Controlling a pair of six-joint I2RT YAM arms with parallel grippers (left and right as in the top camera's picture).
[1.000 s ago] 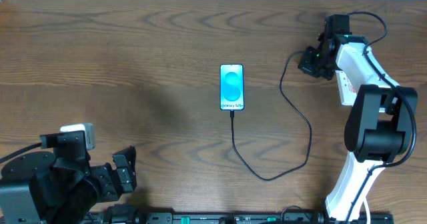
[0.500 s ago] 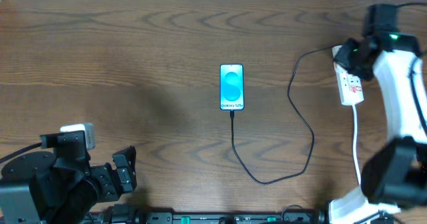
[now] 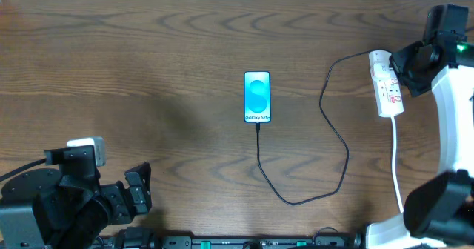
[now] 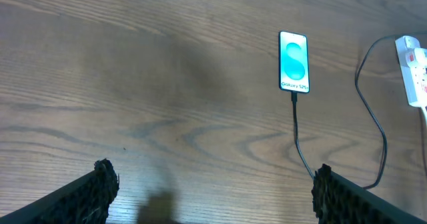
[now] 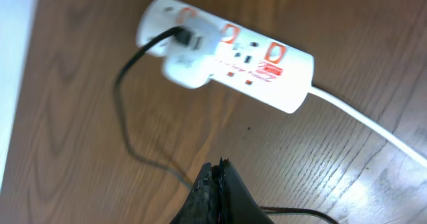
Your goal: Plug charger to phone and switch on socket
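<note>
At the near left corner of the counter [image 3: 148, 71], the left gripper [image 3: 139, 190] hangs with its jaws spread wide and nothing between them. Farther in, the charger [image 3: 346, 151] loops across the wood, its connector tip seated in the near edge of the phone [image 3: 257, 96], which lies flat, screen up and lit, at mid-counter. The cable's other end runs to a white plug at the far end of the socket [image 3: 387, 86] at the far right, and just beside it the right gripper [image 5: 217, 171] is pinched closed on nothing.
</note>
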